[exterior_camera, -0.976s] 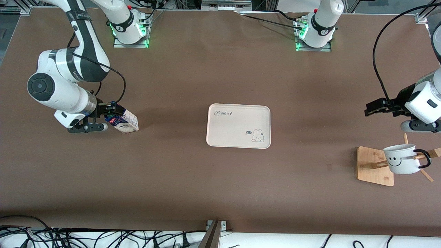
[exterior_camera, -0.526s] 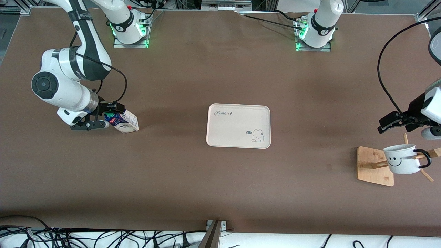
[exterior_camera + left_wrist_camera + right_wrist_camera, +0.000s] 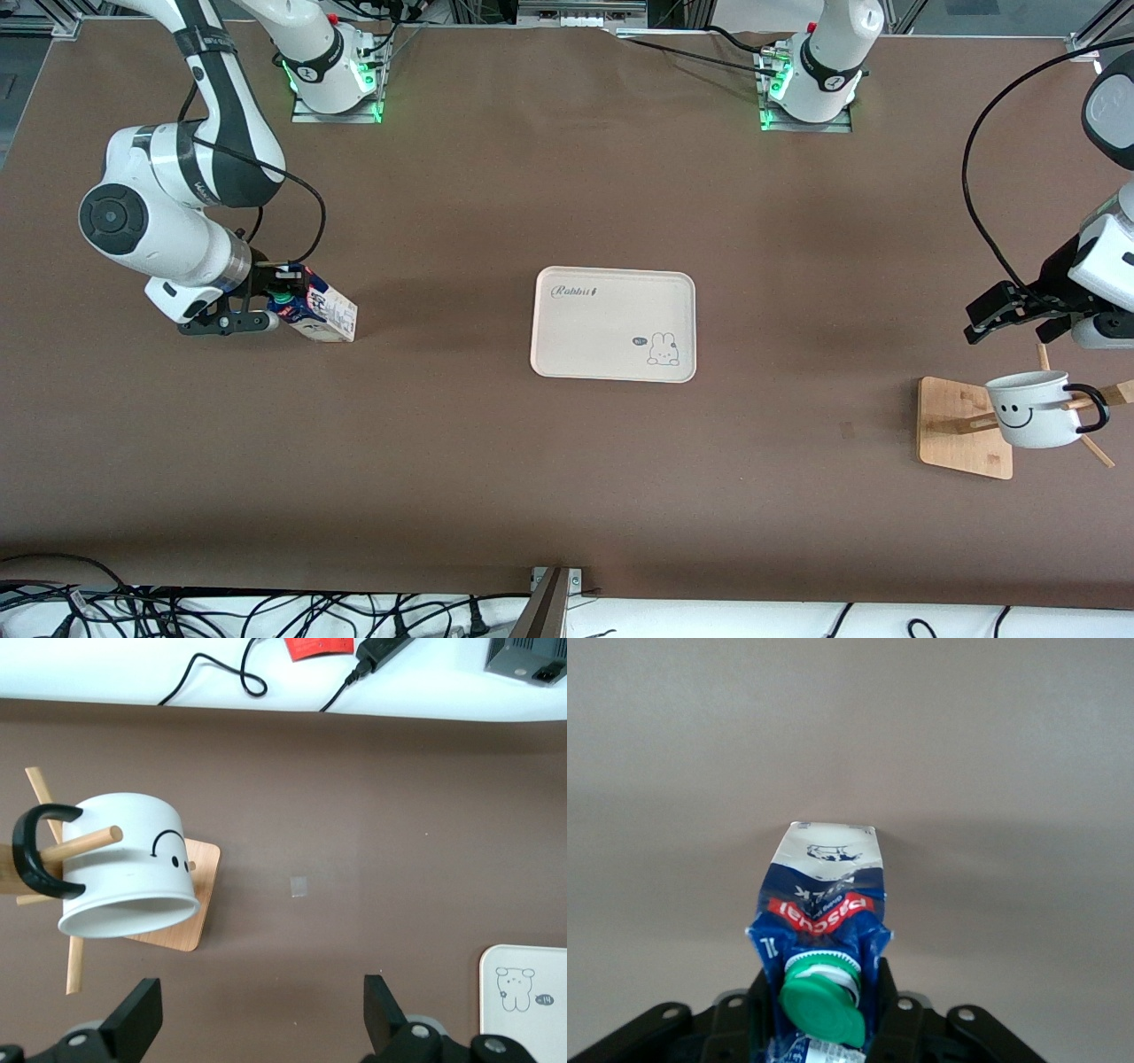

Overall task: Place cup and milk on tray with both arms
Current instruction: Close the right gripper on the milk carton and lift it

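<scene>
The milk (image 3: 321, 312), a blue and white carton with a green cap, is near the right arm's end of the table and leans slightly. My right gripper (image 3: 282, 298) is shut on its top; in the right wrist view the fingers (image 3: 890, 1010) press both sides of the carton (image 3: 824, 895) by the cap. The cup (image 3: 1032, 409), white with a smiley face, hangs by its black handle on a wooden peg; it also shows in the left wrist view (image 3: 128, 864). My left gripper (image 3: 997, 316) is open and empty over the table beside the stand. The cream tray (image 3: 613, 324) lies mid-table.
The cup's wooden stand has a square base (image 3: 964, 430) and slanted pegs, near the left arm's end of the table. Cables lie along the table edge nearest the front camera (image 3: 266, 611). The tray's corner shows in the left wrist view (image 3: 527, 992).
My left gripper has swung toward the left arm's end of the table, closer to the cup's stand. The right arm has shifted a little, and the milk has turned slightly in its grip.
</scene>
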Controlling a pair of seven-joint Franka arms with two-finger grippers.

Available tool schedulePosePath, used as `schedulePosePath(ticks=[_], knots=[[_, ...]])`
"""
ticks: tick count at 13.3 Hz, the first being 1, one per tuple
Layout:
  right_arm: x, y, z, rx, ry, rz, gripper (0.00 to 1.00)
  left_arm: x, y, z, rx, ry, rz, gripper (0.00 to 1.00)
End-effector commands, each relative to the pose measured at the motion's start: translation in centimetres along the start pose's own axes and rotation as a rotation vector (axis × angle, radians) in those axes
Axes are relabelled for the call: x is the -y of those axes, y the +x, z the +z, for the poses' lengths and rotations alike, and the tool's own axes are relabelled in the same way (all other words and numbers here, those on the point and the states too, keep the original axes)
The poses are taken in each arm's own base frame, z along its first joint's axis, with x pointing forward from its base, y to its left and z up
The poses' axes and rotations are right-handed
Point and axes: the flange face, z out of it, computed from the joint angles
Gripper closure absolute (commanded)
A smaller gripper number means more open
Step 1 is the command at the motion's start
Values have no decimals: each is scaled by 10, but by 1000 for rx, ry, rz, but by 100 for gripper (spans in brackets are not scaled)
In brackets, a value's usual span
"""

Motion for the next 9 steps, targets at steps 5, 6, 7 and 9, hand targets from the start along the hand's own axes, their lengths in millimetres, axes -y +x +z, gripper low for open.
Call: schedulePosePath(ticks=[5, 6, 7, 9], knots=[[95, 22, -90, 19, 54, 51, 77, 15, -41, -13, -156, -93, -83, 0], [126, 20, -92, 24, 84, 62, 77, 17, -49, -17, -186, -94, -88, 0], [166, 12, -94, 21, 97, 66, 77, 18, -55, -21, -203, -96, -92, 0], [240, -6, -82, 29, 80, 91, 77, 24, -57, -26, -222, -93, -103, 0]])
